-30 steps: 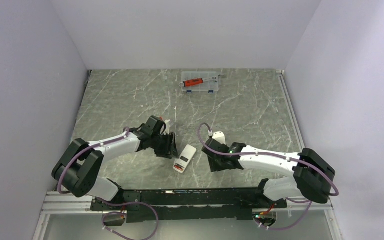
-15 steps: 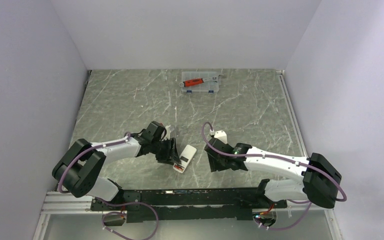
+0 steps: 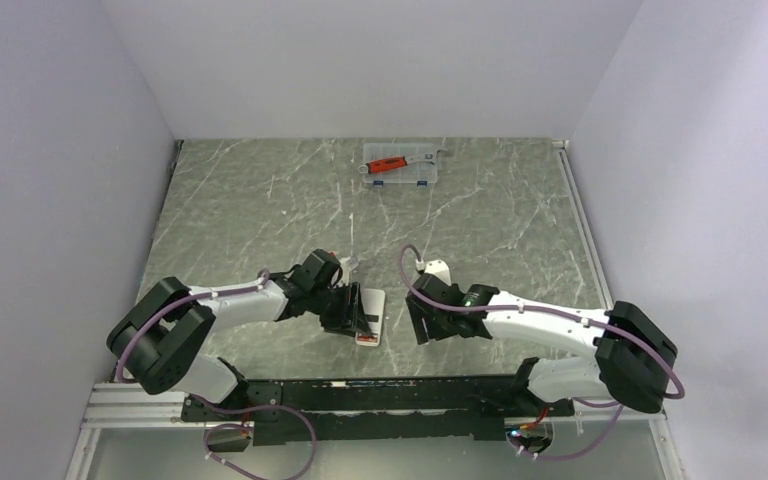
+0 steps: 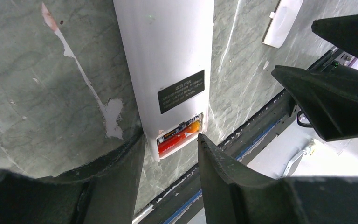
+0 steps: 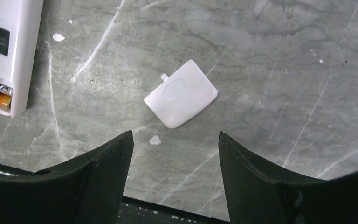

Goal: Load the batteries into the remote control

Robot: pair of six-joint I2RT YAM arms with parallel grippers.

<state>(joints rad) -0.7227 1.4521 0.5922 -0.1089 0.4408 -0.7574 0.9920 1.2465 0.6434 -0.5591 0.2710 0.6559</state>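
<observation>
The batteries (image 4: 179,135) seem seated in the remote (image 4: 168,51), whose end lies between the open left gripper (image 4: 170,140); next, the open right gripper (image 5: 175,140) should pick up the cover (image 5: 182,93).

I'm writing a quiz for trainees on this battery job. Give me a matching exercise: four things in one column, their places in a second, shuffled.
1. batteries
2. white cover piece
3. red-handled tool
4. left gripper

A. in the clear case
B. jaws astride the remote control's end
C. in the remote control's open recess
D. loose on the table

Pairs: 1-C, 2-D, 3-A, 4-B.
</observation>
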